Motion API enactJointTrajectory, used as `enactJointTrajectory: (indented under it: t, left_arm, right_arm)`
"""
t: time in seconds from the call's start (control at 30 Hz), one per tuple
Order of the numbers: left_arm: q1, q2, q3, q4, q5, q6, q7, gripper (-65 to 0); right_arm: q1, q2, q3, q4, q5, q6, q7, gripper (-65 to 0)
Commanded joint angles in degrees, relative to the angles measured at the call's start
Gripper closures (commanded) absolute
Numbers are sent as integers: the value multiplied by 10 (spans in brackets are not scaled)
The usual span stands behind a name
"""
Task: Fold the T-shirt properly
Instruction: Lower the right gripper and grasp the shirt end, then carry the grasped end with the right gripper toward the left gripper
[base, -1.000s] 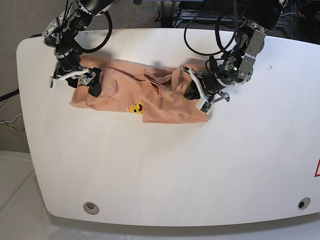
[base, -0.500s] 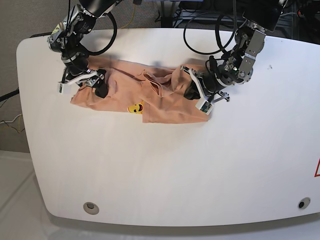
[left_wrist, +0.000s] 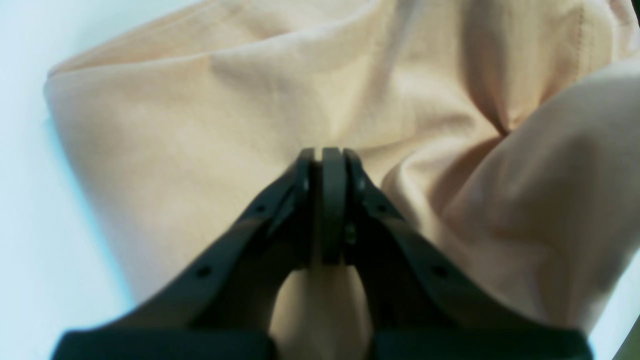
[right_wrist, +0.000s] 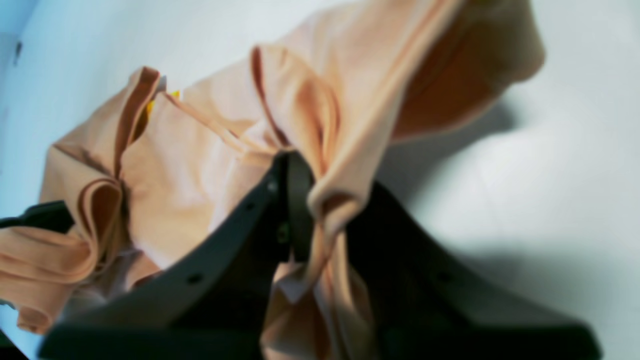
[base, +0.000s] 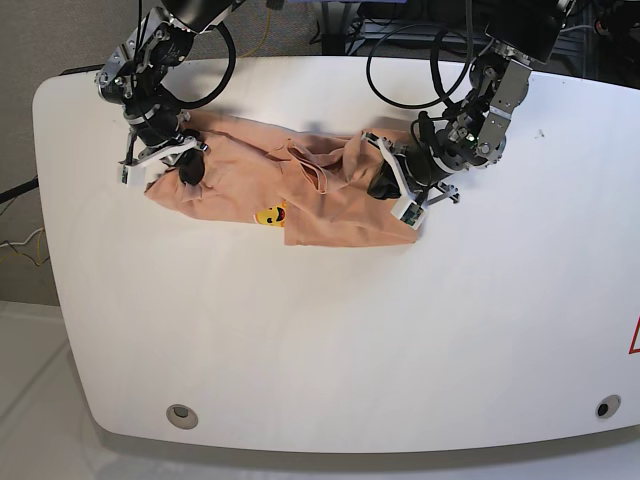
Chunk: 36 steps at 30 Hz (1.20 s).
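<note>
The peach T-shirt (base: 320, 205) lies crumpled in a wide strip across the back of the white table (base: 350, 330), its yellow mark (base: 271, 215) facing up near the front edge of the cloth. At the shirt's left end my right gripper (base: 188, 167) is shut on a fold of fabric. The right wrist view shows that fold (right_wrist: 325, 205) pinched between the dark fingers of the right gripper (right_wrist: 320, 190). At the shirt's right end my left gripper (base: 383, 183) is shut on the cloth. In the left wrist view the left gripper (left_wrist: 325, 152) has its tips pressed together, with peach T-shirt fabric (left_wrist: 200, 125) around and behind them.
Both arms reach in from the back edge, trailing black cables (base: 400, 60). Round holes sit near the table's front corners (base: 181, 415) (base: 606, 407). A red mark (base: 633, 340) shows at the right edge. Bare white tabletop lies in front of the shirt.
My right gripper moved in over the shirt's left end and closed from wide open onto the fabric, bunching it slightly. The left arm stayed where it was.
</note>
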Motion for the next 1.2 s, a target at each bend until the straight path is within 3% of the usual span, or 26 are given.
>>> enactJointTrajectory:
  t: [0.0,0.4,0.9,1.17]
  left_arm:
    - [-1,-5,-1,-1,16,8,29,-26]
    - [-1,-5,-1,-1,16,8,29,-26]
    - [-1,-5,-1,-1,16,8,29,-26]
    - [-1,-4,-1,-1,16,8,29,-26]
  right_arm:
    - [5,5,-10,46,13,3,17,0]
    - [-17,5,-127,162,14,3,17,0]
    - [-30,5,-270,177,16,3,17,0]
    - [-21,5,-350,177,16,-27,21,0]
